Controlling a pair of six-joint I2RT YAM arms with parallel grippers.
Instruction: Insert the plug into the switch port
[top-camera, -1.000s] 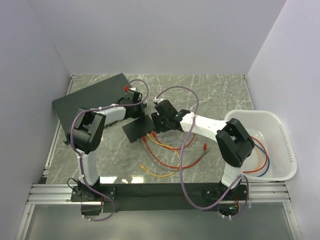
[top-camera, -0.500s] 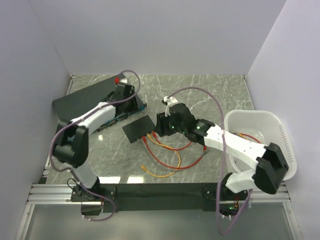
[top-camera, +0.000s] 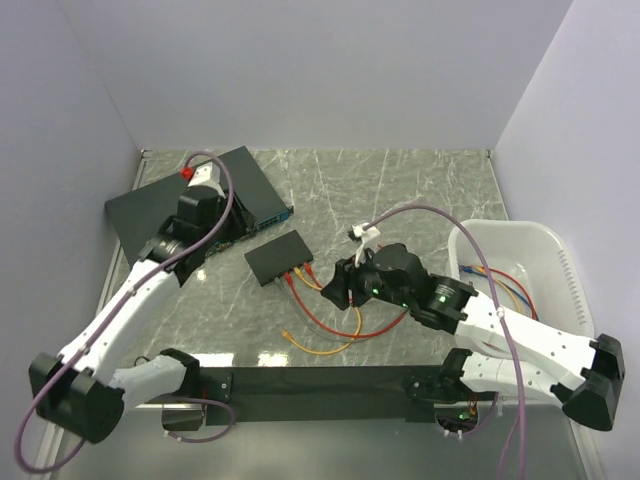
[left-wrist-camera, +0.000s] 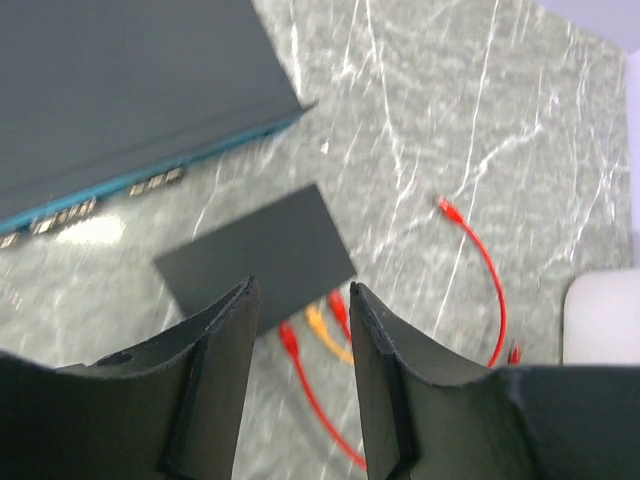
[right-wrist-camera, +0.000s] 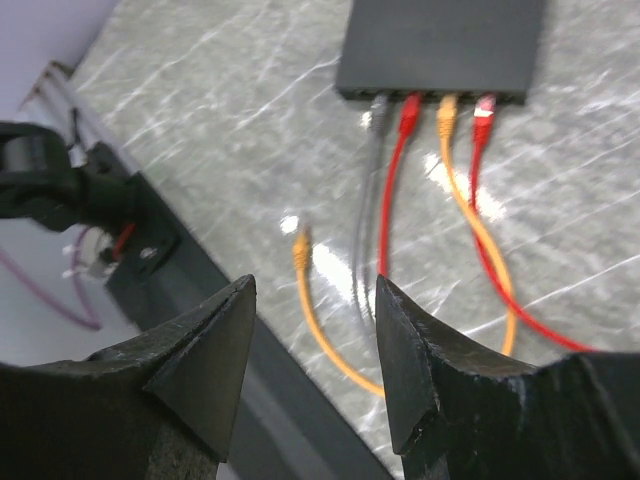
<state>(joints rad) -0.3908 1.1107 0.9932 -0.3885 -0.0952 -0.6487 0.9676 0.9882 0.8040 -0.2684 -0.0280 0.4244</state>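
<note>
The small matte-black switch box (top-camera: 278, 256) lies flat on the marble table. Several plugs sit in the ports on its near edge: grey (right-wrist-camera: 377, 108), red (right-wrist-camera: 410, 105), orange (right-wrist-camera: 447, 105) and red (right-wrist-camera: 485, 105). Their cables trail toward the near side. A loose orange plug (top-camera: 288, 336) lies on the table, and it also shows in the right wrist view (right-wrist-camera: 301, 242). My left gripper (top-camera: 220, 238) is open and empty, above and left of the box (left-wrist-camera: 260, 255). My right gripper (top-camera: 342, 290) is open and empty, to the right of the box (right-wrist-camera: 440, 45) and nearer than it.
A large dark slab with a blue front strip (top-camera: 190, 195) lies at the back left, also in the left wrist view (left-wrist-camera: 120, 90). A loose red plug (top-camera: 412, 292) lies right of the cables. A white bin (top-camera: 575, 290) holding cables stands at the right. A black rail (top-camera: 320, 382) runs along the near edge.
Both grippers have drawn away from the switch box. The left moved back and left, the right moved toward the near side and right. Both arms have swung outward.
</note>
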